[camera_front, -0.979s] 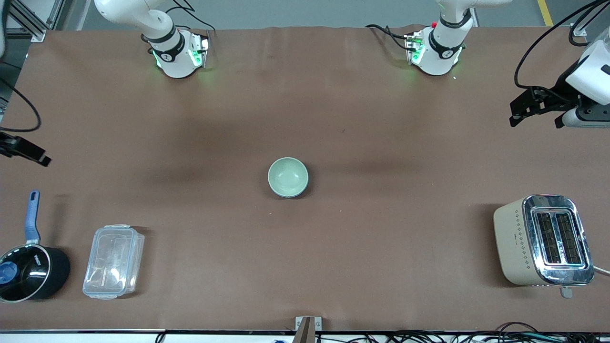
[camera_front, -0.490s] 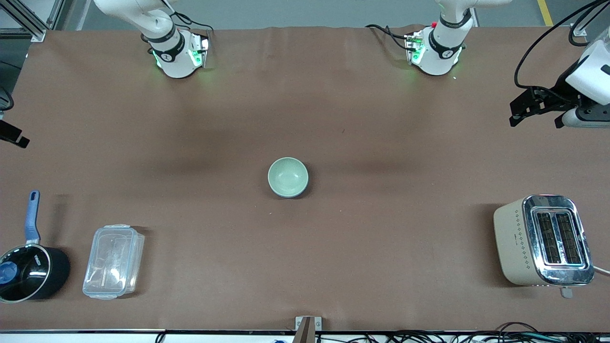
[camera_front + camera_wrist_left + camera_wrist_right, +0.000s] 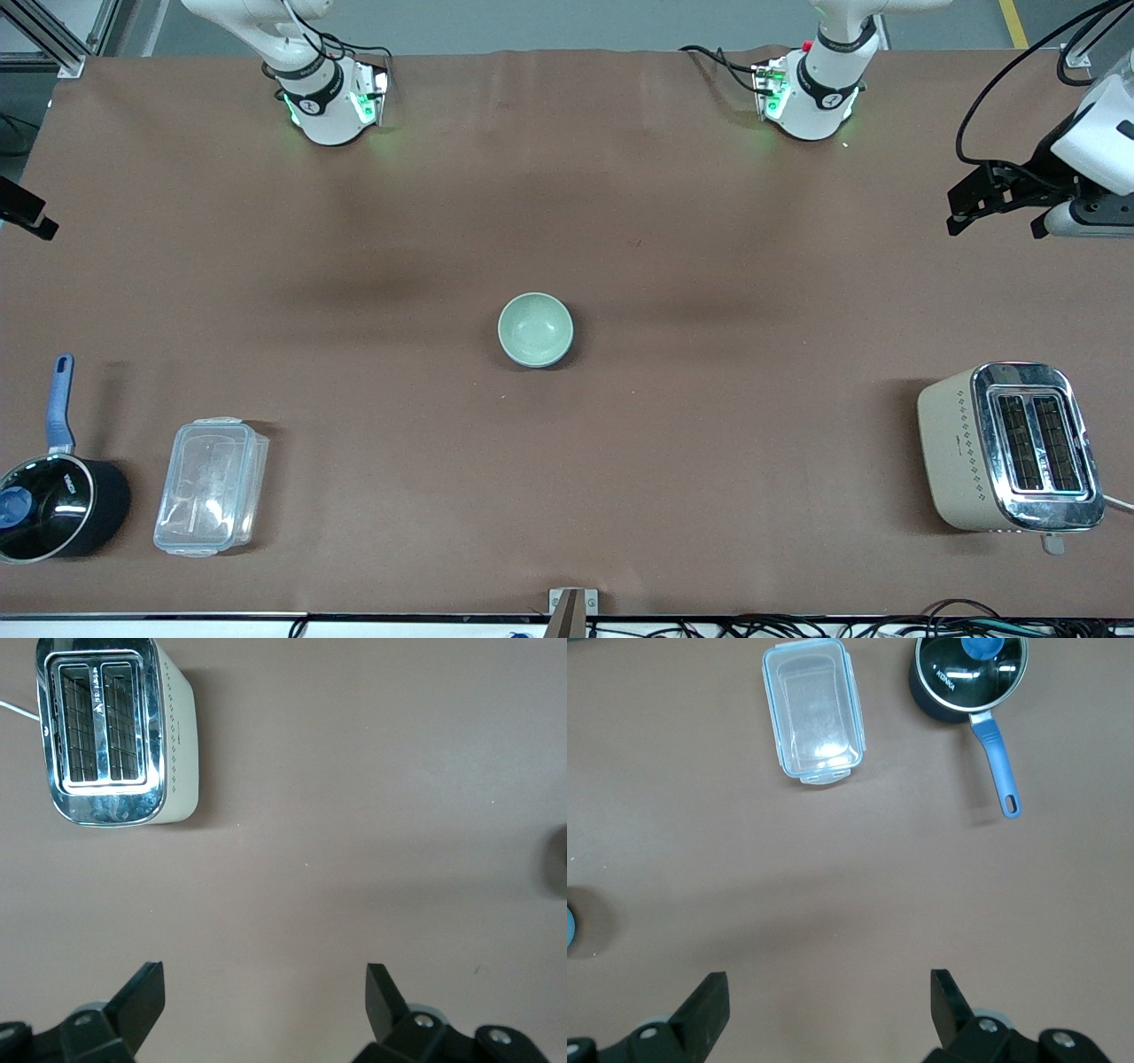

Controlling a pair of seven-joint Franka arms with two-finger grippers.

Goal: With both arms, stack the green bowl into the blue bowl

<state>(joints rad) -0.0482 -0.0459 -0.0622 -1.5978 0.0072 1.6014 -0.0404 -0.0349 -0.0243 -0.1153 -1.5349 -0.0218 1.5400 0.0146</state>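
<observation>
The pale green bowl [image 3: 533, 329] sits upright at the table's middle. A thin dark blue rim of the blue bowl [image 3: 571, 340] shows round its side toward the left arm's end, so the green bowl sits inside it. A blue sliver of it shows at the edge of the right wrist view [image 3: 570, 927]. My left gripper [image 3: 983, 206] is open and empty, high over the left arm's end of the table; its jaws stand wide apart in the left wrist view [image 3: 266, 994]. My right gripper [image 3: 27, 217] is open and empty over the right arm's end, jaws wide in the right wrist view [image 3: 829, 997].
A cream toaster [image 3: 1010, 447] stands near the front edge at the left arm's end. A clear plastic lidded box [image 3: 211, 486] and a black saucepan with a blue handle [image 3: 55, 505] stand near the front edge at the right arm's end.
My right gripper has drawn back toward the table's edge and away from the front camera. The left arm and the bowls have not moved.
</observation>
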